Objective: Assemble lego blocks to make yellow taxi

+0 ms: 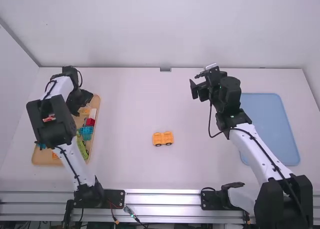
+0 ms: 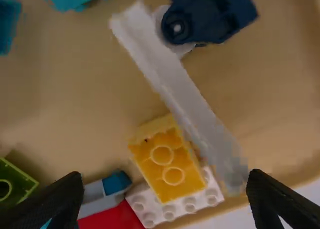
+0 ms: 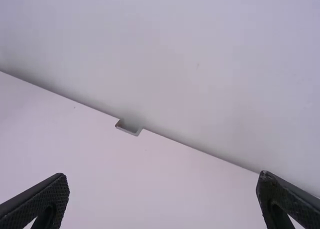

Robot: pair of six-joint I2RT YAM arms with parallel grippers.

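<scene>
High view has the orange car on the table, between middle and near edge; left gripper, fingers apart, over the tray's far right corner; right gripper, also spread, toward the table's far edge.

An orange-yellow toy vehicle stands upright on its dark wheels just below the middle of the high view, its long side running across the frame. At the left of that view, loose blocks lie in a tan tray: a red block, a blue block and a green piece. The left wrist view shows a yellow block with two round rings on its face, against a studded white block.
</scene>
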